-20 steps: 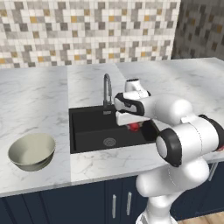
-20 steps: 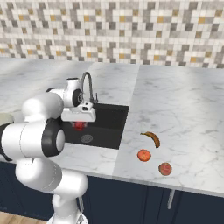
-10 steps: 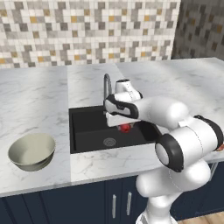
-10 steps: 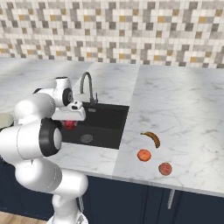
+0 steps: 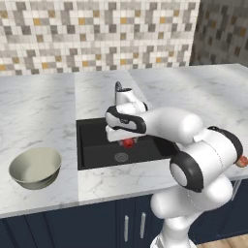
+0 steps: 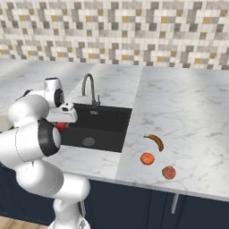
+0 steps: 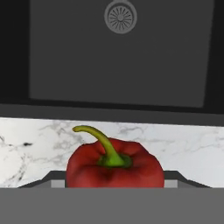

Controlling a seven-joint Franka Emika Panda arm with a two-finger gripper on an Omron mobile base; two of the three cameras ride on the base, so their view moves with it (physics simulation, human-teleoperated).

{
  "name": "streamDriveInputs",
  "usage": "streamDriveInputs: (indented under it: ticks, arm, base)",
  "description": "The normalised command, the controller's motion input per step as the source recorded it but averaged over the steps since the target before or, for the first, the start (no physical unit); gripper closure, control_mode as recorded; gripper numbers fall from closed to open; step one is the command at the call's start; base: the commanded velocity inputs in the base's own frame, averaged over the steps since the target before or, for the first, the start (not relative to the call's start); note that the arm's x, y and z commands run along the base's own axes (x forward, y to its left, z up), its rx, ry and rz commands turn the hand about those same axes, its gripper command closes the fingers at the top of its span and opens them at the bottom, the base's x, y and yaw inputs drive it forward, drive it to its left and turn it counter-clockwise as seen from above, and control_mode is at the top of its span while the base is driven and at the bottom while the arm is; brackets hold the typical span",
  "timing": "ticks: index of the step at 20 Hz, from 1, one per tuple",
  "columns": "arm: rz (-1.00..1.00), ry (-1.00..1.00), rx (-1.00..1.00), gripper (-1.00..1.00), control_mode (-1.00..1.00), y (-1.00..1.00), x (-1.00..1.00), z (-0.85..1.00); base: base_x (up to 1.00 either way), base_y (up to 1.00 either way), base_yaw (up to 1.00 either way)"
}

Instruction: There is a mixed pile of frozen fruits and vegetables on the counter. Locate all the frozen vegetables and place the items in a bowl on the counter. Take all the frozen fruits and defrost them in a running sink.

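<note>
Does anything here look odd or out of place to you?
Nothing is spilled or broken. One thing stands out: the gripper holds a red bell pepper over the black sink, while the bowl for vegetables sits on the counter to its left. The banana and two small round items lie on the counter.

No readable txt, labels, brands or nos. anywhere in these views.

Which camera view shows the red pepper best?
The hand view: the pepper sits close between the gripper fingers, green stem plain. Both base views give just a small red patch under the arm, above the sink.
</note>
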Motion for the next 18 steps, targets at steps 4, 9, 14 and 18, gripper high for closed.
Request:
streamDriveInputs:
  ticks: [4, 9, 14, 18]
  arm:
    - [0.00, 0.01, 0.00, 1.00, -1.00, 0.46, 0.00, 0.00]
    - [0.00, 0.00, 0.00, 1.00, -1.00, 0.44, -0.01, 0.06]
    - [0.00, 0.00, 0.00, 1.00, -1.00, 0.43, -0.05, 0.10]
    - [0.00, -0.05, 0.00, 1.00, -1.00, 0.51, 0.00, 0.05]
  base:
    - [0.00, 0.00, 0.00]
    - [0.00, 0.00, 0.00]
    - [0.00, 0.00, 0.00]
    - [0.00, 0.00, 0.00]
